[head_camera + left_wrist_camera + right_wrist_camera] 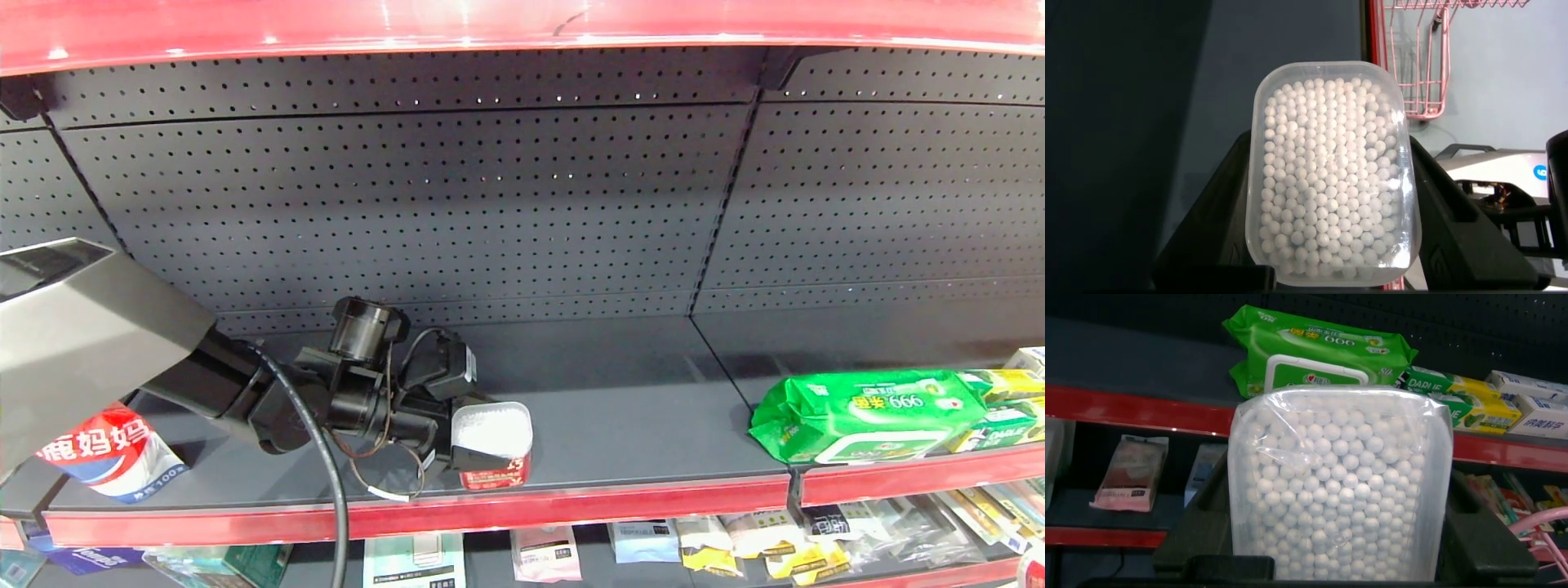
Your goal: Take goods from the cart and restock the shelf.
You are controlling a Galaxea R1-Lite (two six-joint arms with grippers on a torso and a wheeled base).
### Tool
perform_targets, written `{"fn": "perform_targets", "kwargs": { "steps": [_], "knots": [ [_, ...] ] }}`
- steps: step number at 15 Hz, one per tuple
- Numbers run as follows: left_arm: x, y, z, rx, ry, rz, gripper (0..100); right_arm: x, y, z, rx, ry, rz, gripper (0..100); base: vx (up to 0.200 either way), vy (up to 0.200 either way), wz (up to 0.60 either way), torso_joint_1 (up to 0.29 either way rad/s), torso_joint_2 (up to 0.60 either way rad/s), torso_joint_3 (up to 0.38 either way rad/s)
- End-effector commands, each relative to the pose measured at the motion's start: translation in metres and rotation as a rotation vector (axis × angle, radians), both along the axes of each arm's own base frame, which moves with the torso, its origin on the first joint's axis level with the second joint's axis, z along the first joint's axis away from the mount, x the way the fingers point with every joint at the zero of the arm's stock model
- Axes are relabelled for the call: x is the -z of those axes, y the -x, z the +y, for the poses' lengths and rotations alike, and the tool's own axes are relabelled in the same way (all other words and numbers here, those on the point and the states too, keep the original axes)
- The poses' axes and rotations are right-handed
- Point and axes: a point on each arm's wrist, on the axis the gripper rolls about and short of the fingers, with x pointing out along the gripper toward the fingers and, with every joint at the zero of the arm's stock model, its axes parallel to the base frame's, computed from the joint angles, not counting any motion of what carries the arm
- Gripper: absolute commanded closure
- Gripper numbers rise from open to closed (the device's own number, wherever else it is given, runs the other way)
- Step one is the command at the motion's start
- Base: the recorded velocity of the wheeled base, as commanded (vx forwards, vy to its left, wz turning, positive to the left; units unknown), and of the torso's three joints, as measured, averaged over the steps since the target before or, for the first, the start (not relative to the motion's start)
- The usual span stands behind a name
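Observation:
A clear tub of white beads (492,437) with a red label sits low over the dark shelf board (620,408), close to its red front lip. My left gripper (478,441) is shut on it, one finger on each side. From the left wrist view the same tub (1331,122) stands between the black fingers (1212,220) of the left gripper (1331,196). A second bead tub (1339,539) is held in my right gripper (1339,469), which is shut on it and faces the shelf front. Whether the first tub touches the board is unclear.
A green wipes pack (865,412) (1315,355) and small boxes (1004,400) lie on the right shelf section. A red, white and blue pack (114,461) stands at the left. Packets (547,551) lie on the lower shelf. The pink cart (1425,57) stands behind.

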Motion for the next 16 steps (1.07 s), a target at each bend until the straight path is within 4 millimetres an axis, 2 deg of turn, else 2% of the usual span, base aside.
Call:
{"fn": "perform_targets", "kwargs": {
  "steps": [1, 16],
  "knots": [
    [0.0036, -0.0006, -0.0006, 0.001, -0.004, 0.01, 100, -0.0001, -0.0001, 0.0, 0.001, 0.0, 0.001, 100, 0.0, 0.0, 0.0, 0.0, 0.0, 0.0],
    [0.0018, -0.0004, -0.001, 0.002, -0.006, -0.005, 100, 0.0, 0.0005, 0.0003, 0.021, 0.001, -0.005, 100, 0.0, 0.0, 0.0, 0.0, 0.0, 0.0]
  ]
}}
